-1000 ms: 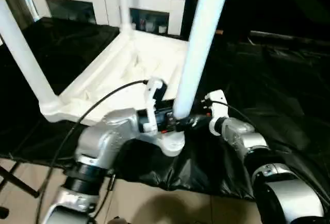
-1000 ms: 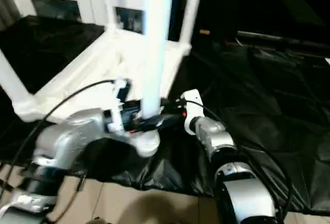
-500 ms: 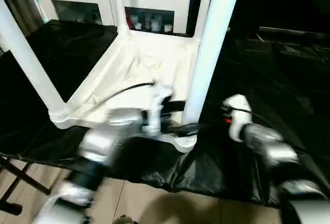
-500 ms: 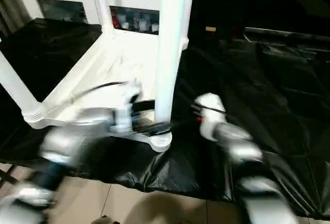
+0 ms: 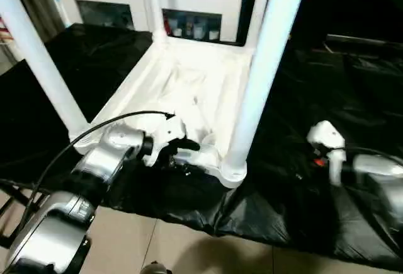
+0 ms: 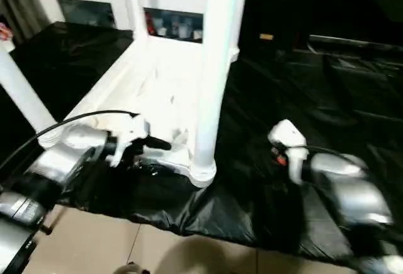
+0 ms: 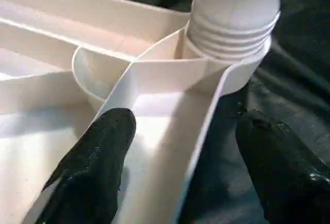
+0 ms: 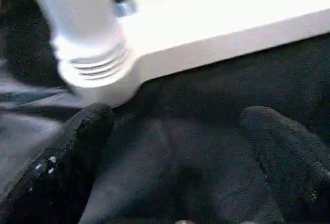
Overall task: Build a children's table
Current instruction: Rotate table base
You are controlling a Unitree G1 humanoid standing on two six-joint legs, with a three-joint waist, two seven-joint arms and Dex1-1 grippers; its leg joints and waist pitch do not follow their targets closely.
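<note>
The children's table (image 5: pixel 182 82) lies upside down on a tabletop covered in black sheeting (image 5: pixel 352 97), its ribbed underside facing up and its four white legs standing upward from the corner sockets. The nearest leg (image 5: pixel 264 66) rises from the near corner socket (image 7: pixel 227 64), where its threaded collar sits in the round cup.

The left jaws (image 7: pixel 175 167) stand apart and straddle the table's near rim just short of that corner socket: one black finger (image 7: pixel 90 167) rests inside the ribbed underside, the other lies outside over the black sheeting, and the rim wall runs between them. Whether the fingers press on the rim cannot be told; nothing is lifted.

The right jaws (image 8: pixel 175 167) are wide open and hold nothing. They hang over bare black sheeting, with the near corner socket and its leg ahead of them and apart from both fingers. Beyond the table stands a white cabinet (image 5: pixel 151 9) with glass doors.
</note>
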